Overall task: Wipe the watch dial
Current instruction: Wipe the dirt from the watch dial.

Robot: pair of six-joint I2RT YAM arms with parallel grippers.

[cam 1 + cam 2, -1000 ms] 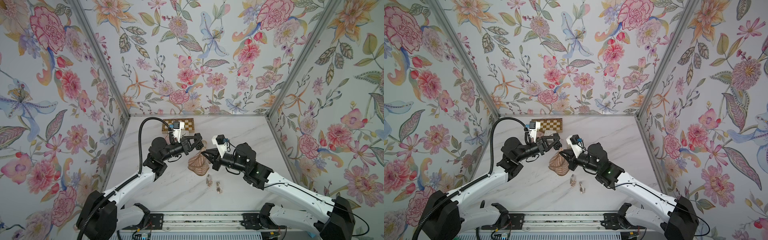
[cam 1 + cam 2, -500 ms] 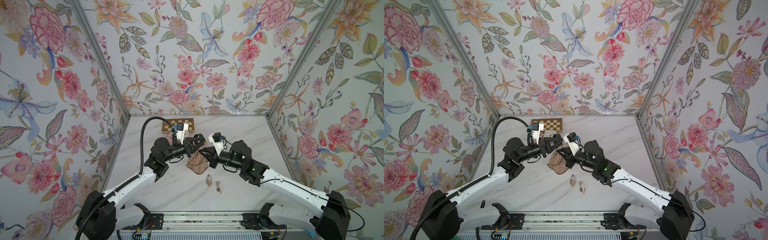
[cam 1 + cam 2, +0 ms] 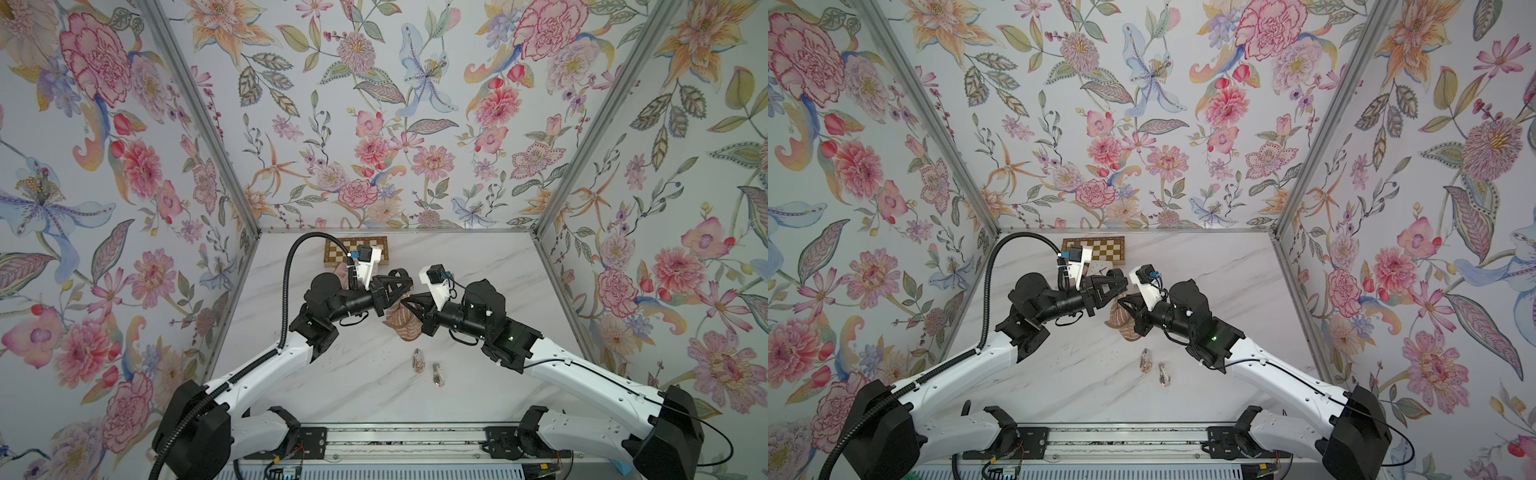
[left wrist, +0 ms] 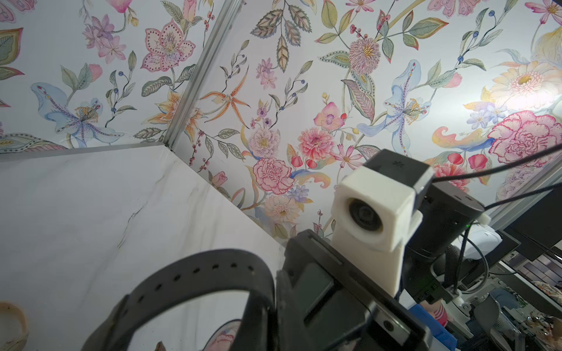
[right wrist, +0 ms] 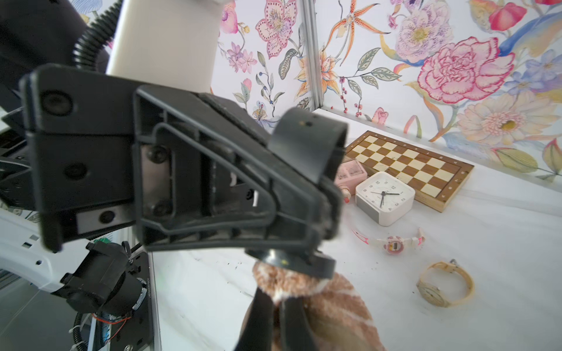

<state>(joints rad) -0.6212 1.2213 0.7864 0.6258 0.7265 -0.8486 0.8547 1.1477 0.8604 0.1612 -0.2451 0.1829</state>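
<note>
The left gripper [image 5: 328,212] is closed on the black watch [image 5: 307,139]. The right gripper [image 5: 278,316] pinches the brown cloth [image 5: 343,310], which touches the dial [image 5: 292,263].

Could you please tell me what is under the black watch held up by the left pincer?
A brown striped cloth, pinched in the right pincer, sits right under the black watch, touching its case. The dial itself is covered, so it cannot be seen.
</note>
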